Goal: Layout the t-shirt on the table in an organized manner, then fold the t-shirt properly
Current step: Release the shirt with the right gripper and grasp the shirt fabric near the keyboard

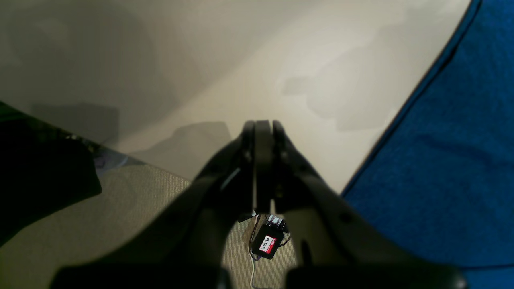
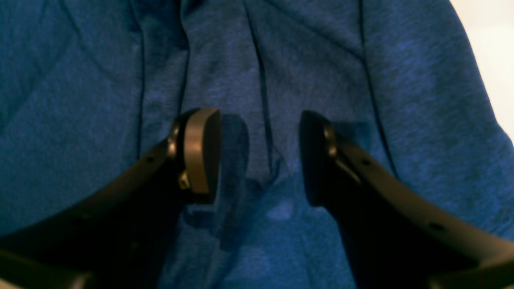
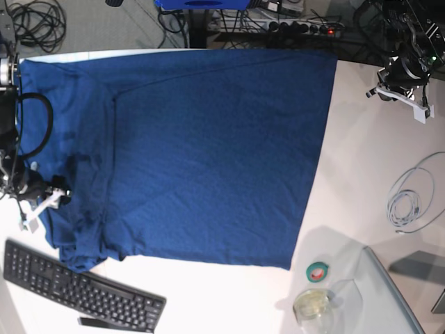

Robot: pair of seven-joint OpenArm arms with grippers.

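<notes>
With the right gripper (image 2: 260, 156) jaws apart over creased shirt (image 2: 281, 60) directly beneath, and the left gripper (image 1: 263, 130) pressed together above bare table (image 1: 200, 60), lower onto one ridge, pinch, then draw outward to flatten.

Grey floor (image 3: 104, 28) up at twelve o'clock, tangled cables (image 3: 38, 17) at eleven, power strip (image 3: 306, 28) at one.
</notes>
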